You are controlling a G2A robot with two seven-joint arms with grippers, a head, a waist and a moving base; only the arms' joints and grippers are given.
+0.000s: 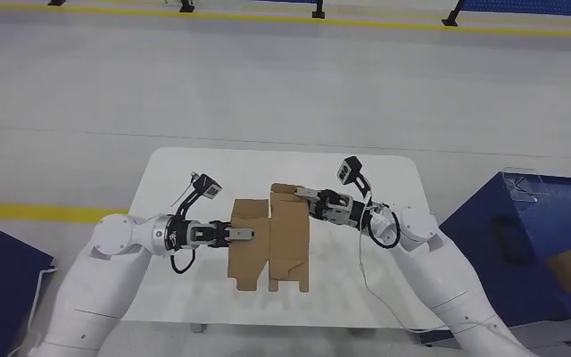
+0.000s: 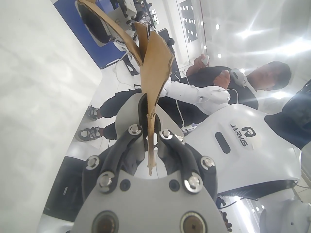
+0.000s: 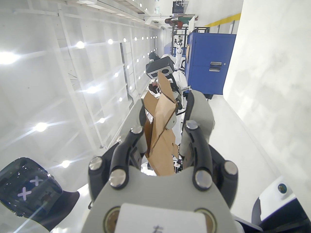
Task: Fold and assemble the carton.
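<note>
two grippers meet at one brown corrugated-cardboard carton [image 1: 272, 245], a flattened blank with loose flaps. it hangs over the middle of the white rectangular table [image 1: 178, 178] and looks lifted clear of the surface. the left gripper [image 1: 243, 234] is clamped on the carton's left edge. in its wrist view the sheet [image 2: 155, 73] runs edge-on through the left gripper [image 2: 150, 112], pinched tight. the right gripper [image 1: 303, 196] sits at the carton's far right corner. several layers of cardboard [image 3: 161, 122] lie inside the right gripper [image 3: 167, 107], but a sliver of gap shows on one side, so i cannot tell whether it pinches them or merely stands around them.

the carton should handle as light and fairly stiff across each panel, but hinged and floppy at every score line. a grip on a flap tip would likely let the rest swing. the board is thin and smooth, so it may slide in the pads under a sideways pull, and a hard pinch could crush the fluting. the safer holds, i judge, are on panel edges close to a crease, on opposite sides.
</note>
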